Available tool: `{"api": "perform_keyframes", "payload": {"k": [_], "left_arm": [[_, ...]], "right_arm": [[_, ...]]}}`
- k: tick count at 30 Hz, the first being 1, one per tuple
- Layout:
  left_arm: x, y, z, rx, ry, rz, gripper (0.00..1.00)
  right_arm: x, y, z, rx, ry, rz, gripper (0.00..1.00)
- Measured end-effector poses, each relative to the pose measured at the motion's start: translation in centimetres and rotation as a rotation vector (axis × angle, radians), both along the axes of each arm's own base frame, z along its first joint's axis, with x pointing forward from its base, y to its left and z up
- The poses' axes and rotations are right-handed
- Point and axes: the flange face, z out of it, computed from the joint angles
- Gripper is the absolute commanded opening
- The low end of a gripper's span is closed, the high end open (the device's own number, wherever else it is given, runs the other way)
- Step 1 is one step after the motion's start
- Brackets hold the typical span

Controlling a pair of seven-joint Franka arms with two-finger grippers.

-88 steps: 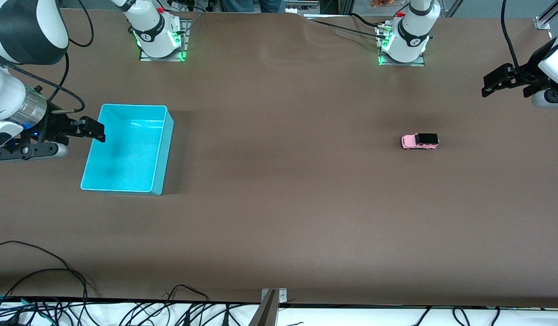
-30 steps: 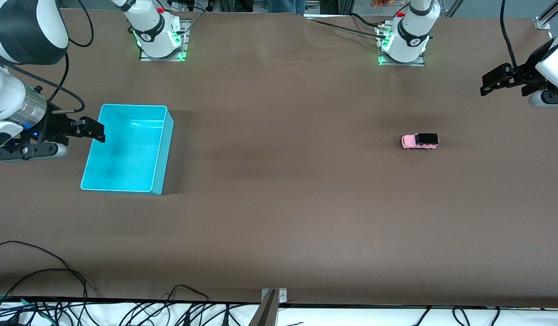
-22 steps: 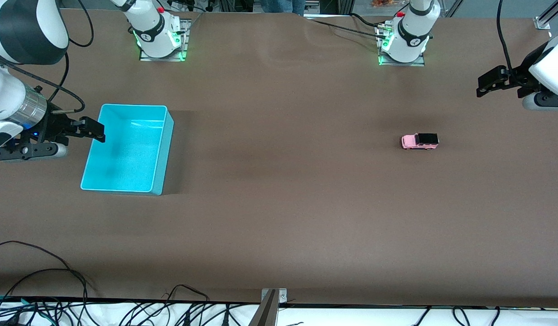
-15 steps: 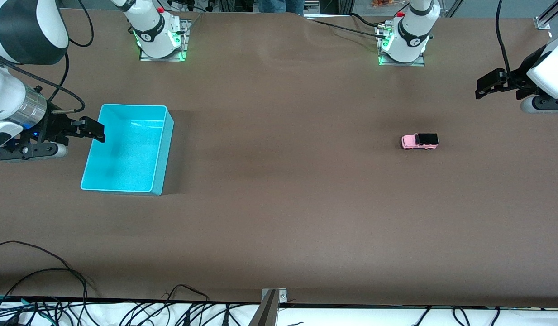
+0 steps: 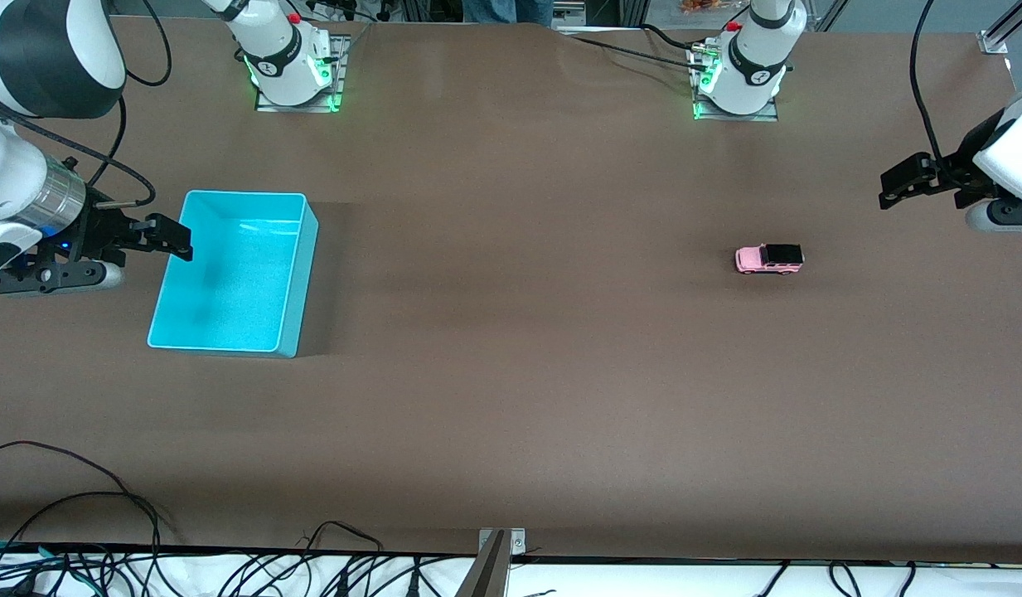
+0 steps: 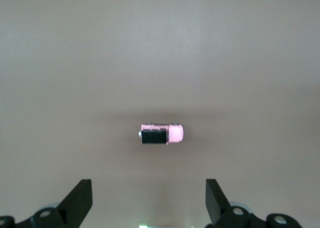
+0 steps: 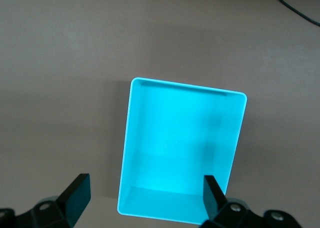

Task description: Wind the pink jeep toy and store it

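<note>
The tiny boxy pink jeep toy with its black roof and dark wheels [image 5: 769, 259] is sitting upright on the bare brown table covering [image 5: 511, 398], and my worry is that it is small and free-rolling: if the left gripper [image 5: 921, 180] is coming down off-centre, one finger may nudge it so it rolls away, or pinches a corner and tips. The left gripper is hovering over the table at that arm's end with its fingers spread wide and holding nothing; in the front view the jeep is lying at about eight o'clock from it, apart from it, and in the left wrist view [image 6: 161, 134] it is showing centred ahead of the open fingers. The right gripper [image 5: 164, 235] is waiting, fingers apart and empty, over the rim of the empty rectangular turquoise plastic bin [image 5: 292, 274], which is resting well apart from the jeep toward the right arm's end, at roughly nine o'clock from it.
</note>
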Motion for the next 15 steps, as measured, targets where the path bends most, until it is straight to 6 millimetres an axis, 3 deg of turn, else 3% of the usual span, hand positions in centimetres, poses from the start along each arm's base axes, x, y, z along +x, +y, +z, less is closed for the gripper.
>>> {"api": "perform_keyframes", "payload": {"k": [15], "left_arm": [[0.2,0.5,-2.8,0.033,0.052,0.001,1.0]], "right_arm": [[0.0,0.0,0.0,0.0,0.0,0.0,1.0]]}}
